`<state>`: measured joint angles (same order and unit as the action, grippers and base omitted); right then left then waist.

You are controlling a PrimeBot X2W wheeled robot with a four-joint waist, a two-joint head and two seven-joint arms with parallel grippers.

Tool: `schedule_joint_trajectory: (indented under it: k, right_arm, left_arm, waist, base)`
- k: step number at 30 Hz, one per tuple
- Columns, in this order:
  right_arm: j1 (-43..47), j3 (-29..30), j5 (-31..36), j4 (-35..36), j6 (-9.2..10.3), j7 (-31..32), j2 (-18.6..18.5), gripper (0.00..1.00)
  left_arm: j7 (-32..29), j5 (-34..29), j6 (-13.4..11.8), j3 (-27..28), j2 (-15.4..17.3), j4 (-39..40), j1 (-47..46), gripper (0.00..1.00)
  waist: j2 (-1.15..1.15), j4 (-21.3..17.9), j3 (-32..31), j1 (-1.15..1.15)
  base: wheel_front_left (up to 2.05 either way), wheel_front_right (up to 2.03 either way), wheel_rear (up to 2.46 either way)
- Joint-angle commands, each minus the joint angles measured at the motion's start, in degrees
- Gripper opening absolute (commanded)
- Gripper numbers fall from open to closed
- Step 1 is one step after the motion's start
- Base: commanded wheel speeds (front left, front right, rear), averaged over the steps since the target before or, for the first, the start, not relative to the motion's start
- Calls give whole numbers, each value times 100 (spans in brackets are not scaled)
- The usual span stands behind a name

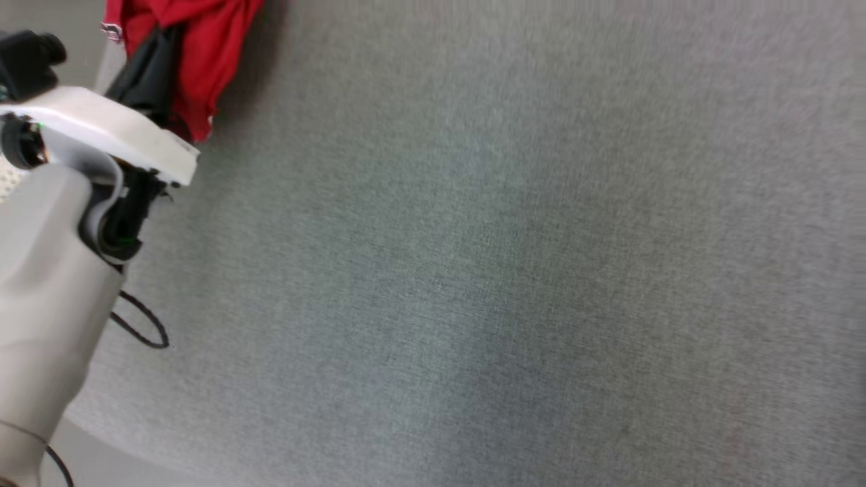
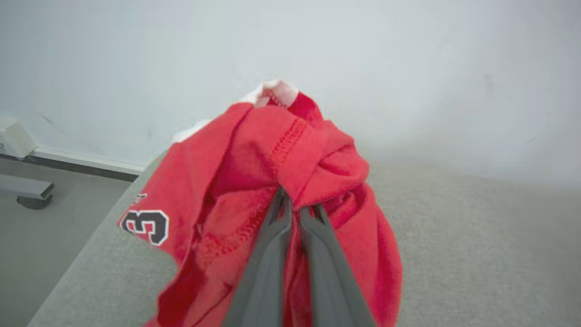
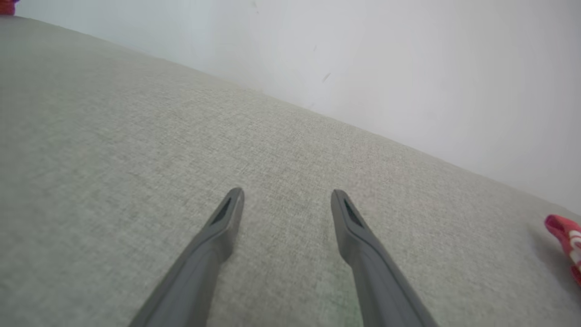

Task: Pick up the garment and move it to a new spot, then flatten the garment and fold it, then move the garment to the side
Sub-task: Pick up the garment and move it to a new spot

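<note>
The garment [image 1: 203, 54] is red and lies bunched at the far left of the grey table, at the top left of the head view. The left wrist view shows it as a crumpled heap [image 2: 254, 150] with white trim at its top and a black-and-white "3" on a fold at the left. My left gripper [image 2: 295, 200] is shut on a fold in the middle of the heap, fingertips buried in the cloth. From the head camera, its dark fingers [image 1: 152, 74] reach into the garment. My right gripper [image 3: 286, 200] hangs open just above bare table, holding nothing.
The grey fabric-covered table [image 1: 473, 270] spreads wide to the right of the garment. Its left edge [image 2: 91, 245] drops to the floor, where a grey stand foot [image 2: 27, 193] sits. A white wall backs the table. A red-and-white bit of cloth [image 3: 565, 238] shows at the right wrist view's right edge.
</note>
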<state>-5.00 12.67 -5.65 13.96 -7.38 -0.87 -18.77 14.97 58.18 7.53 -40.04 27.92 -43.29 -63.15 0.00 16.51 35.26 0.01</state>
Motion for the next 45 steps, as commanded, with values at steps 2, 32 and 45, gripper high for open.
schedule_joint_trajectory:
  k: [2, 32, 45]
  right_arm:
    - [125, -208, -43, -363, -19, -153, 224, 100]
    - [320, -847, -316, -2770, -11, -1429, 1257, 100]
    - [380, -985, -394, -2764, -11, -1430, 1346, 100]
  left_arm:
    - [20, -92, -8, 116, 174, 351, 195, 0]
    - [-1103, 1349, -936, -546, 22, 5725, 3150, 0]
    - [-1316, 1932, -1261, -1044, -541, 4724, 3828, 0]
  waist:
    - [0, -124, -558, -1]
    - [0, -1889, -3244, -1]
    - [0, -2646, -3333, -1]
  base:
    - [0, 0, 0]
    - [0, 0, 0]
    - [0, 0, 0]
